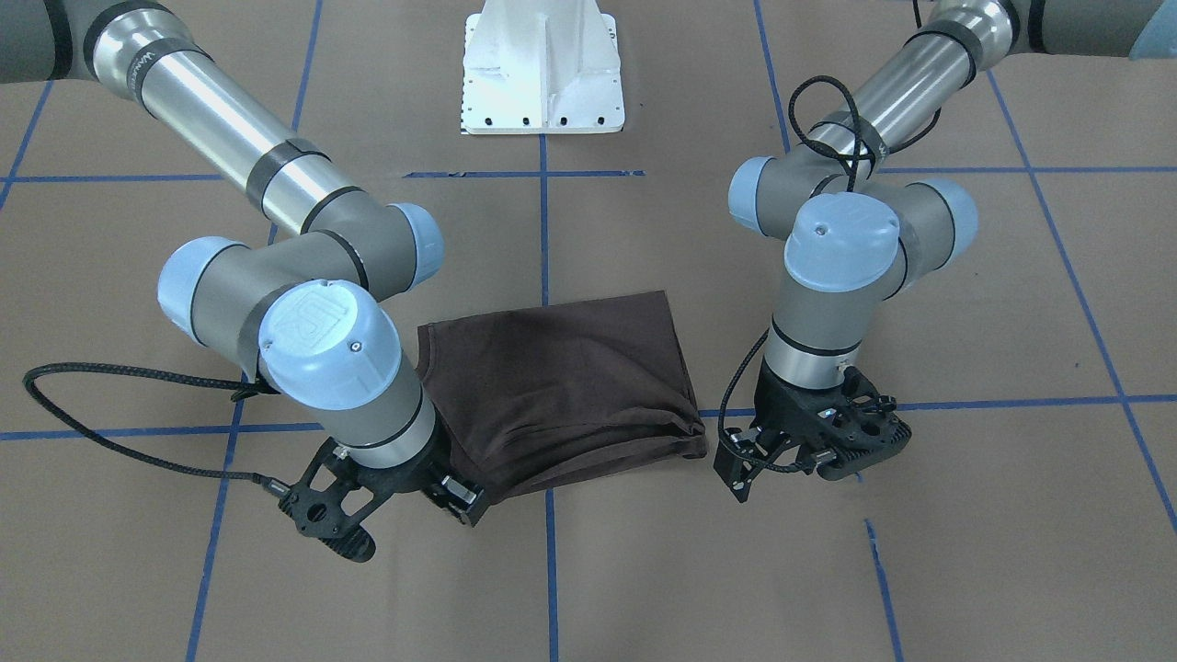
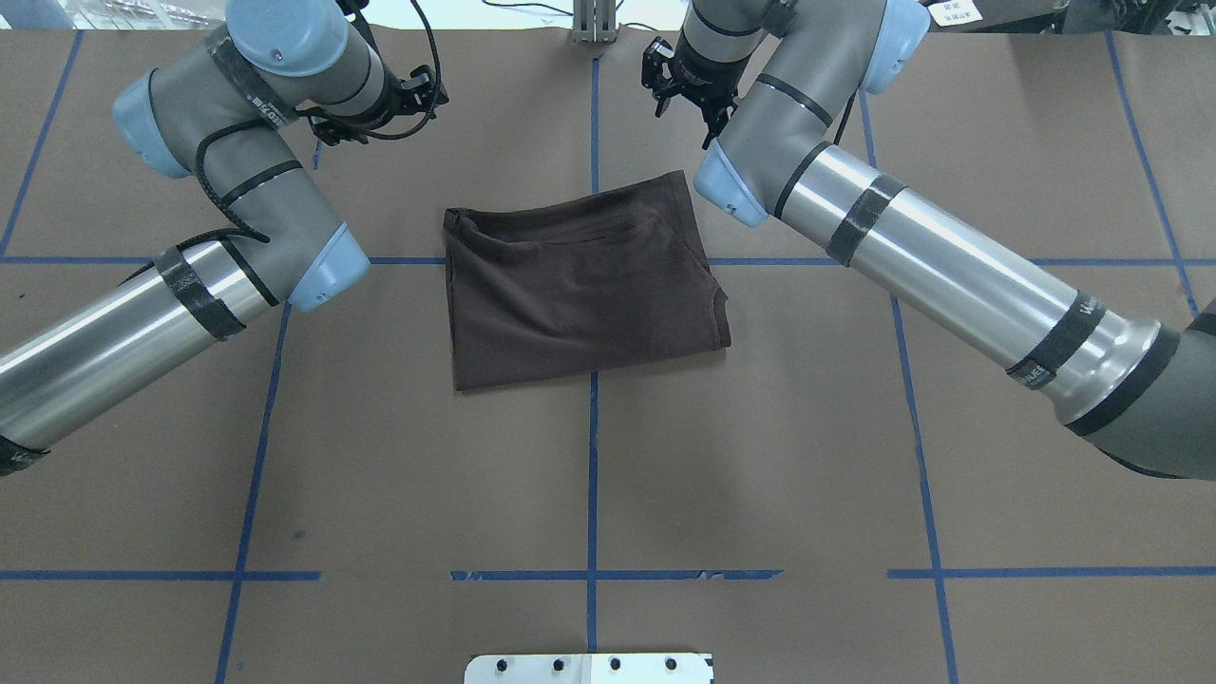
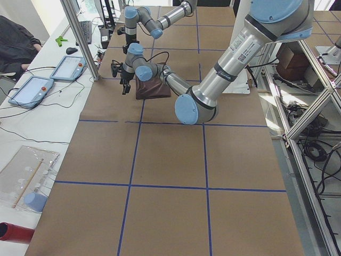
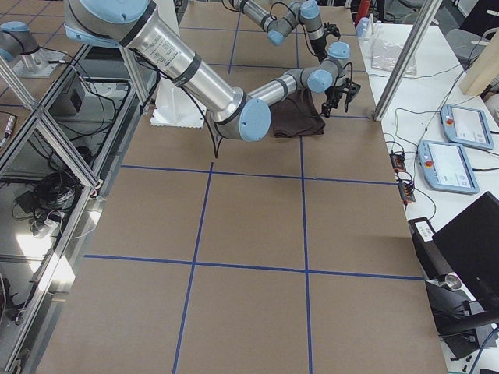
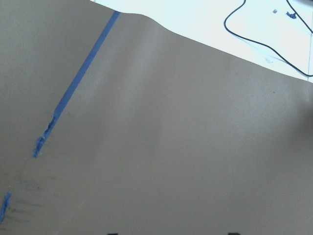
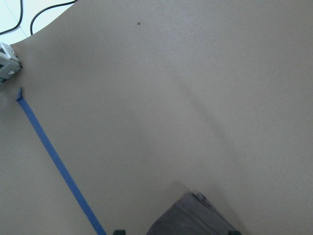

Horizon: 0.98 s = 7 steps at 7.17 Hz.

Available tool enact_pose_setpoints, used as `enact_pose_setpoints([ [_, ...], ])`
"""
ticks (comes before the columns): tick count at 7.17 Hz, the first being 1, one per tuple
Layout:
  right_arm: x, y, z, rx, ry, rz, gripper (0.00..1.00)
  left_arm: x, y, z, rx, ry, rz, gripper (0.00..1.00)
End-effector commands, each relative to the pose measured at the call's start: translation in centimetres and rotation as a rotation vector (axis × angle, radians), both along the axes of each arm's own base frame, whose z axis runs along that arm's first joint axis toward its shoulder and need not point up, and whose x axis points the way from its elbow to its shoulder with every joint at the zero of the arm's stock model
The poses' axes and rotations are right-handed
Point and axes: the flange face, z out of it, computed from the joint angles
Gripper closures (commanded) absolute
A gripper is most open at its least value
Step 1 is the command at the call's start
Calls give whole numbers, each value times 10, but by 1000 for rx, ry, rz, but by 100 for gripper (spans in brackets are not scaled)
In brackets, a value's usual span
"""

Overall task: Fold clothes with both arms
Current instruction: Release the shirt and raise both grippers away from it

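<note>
The dark brown T-shirt (image 1: 561,386) lies folded into a rough rectangle on the brown table, with a sleeve edge at its right side in the overhead view (image 2: 579,280). My left gripper (image 1: 814,450) hovers over bare table beside the shirt, apart from it, and looks open and empty; it also shows in the overhead view (image 2: 380,100). My right gripper (image 1: 377,501) hovers at the shirt's other far corner, close to its edge, and looks open with nothing in it; it also shows in the overhead view (image 2: 684,90). Both wrist views show bare table, blue tape and cables on a white surface, and the right one also shows part of the shirt.
The white base pedestal (image 1: 542,74) stands at the robot's side of the table. Blue tape lines (image 2: 593,475) cross the brown surface. Two tablets (image 3: 29,90) and cables lie on a white bench past the far table edge.
</note>
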Motion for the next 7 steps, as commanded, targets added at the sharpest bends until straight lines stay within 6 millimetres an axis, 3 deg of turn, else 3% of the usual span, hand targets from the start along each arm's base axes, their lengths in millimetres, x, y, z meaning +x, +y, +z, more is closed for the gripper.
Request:
enact_pose_setpoints([
  [1, 10, 6, -3, 6, -10, -59, 0, -11, 22, 6, -6, 45, 109, 0],
  [3, 24, 31, -28, 64, 42, -161, 0, -45, 52, 15, 60, 36, 152, 0],
  [4, 66, 39, -9, 141, 84, -234, 0, -81, 55, 26, 112, 4, 193, 0],
  [5, 143, 47, 31, 246, 111, -284, 0, -130, 52, 54, 150, -28, 261, 0],
  [6, 224, 54, 89, 312, 93, -362, 0, -187, 50, 84, 206, -75, 320, 0],
  [7, 307, 57, 142, 368, 84, -404, 0, -251, 48, 127, 269, -152, 391, 0],
])
